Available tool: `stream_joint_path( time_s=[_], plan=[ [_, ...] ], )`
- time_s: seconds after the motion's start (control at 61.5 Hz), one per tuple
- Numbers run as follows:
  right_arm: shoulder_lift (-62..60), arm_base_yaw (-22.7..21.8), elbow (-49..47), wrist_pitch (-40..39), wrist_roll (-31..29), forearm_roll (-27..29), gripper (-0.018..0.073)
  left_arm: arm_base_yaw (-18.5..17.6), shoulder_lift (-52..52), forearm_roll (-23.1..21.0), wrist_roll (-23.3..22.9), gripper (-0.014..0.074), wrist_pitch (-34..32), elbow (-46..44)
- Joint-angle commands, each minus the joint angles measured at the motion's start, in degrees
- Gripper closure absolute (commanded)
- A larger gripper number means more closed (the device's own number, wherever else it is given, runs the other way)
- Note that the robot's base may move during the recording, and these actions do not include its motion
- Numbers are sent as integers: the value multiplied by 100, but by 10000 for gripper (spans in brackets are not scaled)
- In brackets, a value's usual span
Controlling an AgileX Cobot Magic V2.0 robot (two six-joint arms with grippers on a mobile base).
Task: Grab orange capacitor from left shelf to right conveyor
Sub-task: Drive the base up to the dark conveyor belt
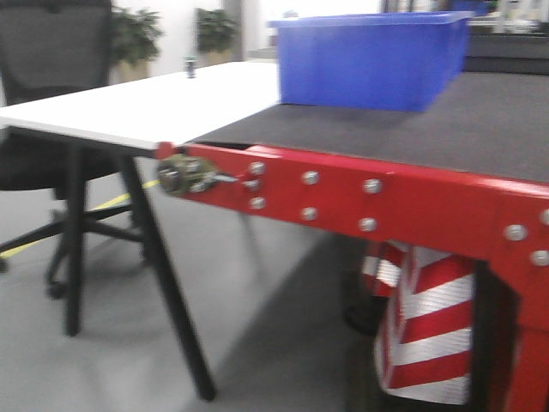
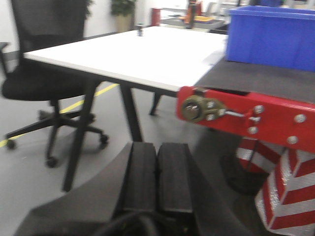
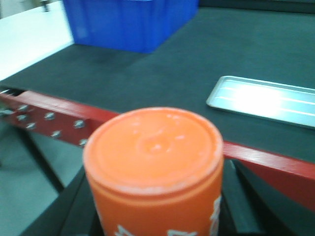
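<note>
Orange capacitor cylinder (image 3: 153, 167) clamped in right jaws, left jaws pressed together; should clear the red metal conveyor frame (image 3: 101, 120) ahead first.

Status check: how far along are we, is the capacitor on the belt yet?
Not yet. Done: pickup, the orange capacitor sits upright in the right gripper. In hand: the carry; it appears short of the conveyor's red frame, not over the belt. Left: move it over the frame, set it on bare belt near the silver tray, release. The left gripper is shut and empty.
</note>
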Motion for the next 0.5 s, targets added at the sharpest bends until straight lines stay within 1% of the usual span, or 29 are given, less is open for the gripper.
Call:
stream_joint_path(
  time_s=[0.0, 0.488],
  plan=[
    [99, -16, -216, -492, -22, 0, 387, -42, -67, -10, -8, 723, -524, -30],
    [99, -16, -216, -492, -22, 0, 387, -42, -67, -10, -8, 723, -524, -30]
  ],
)
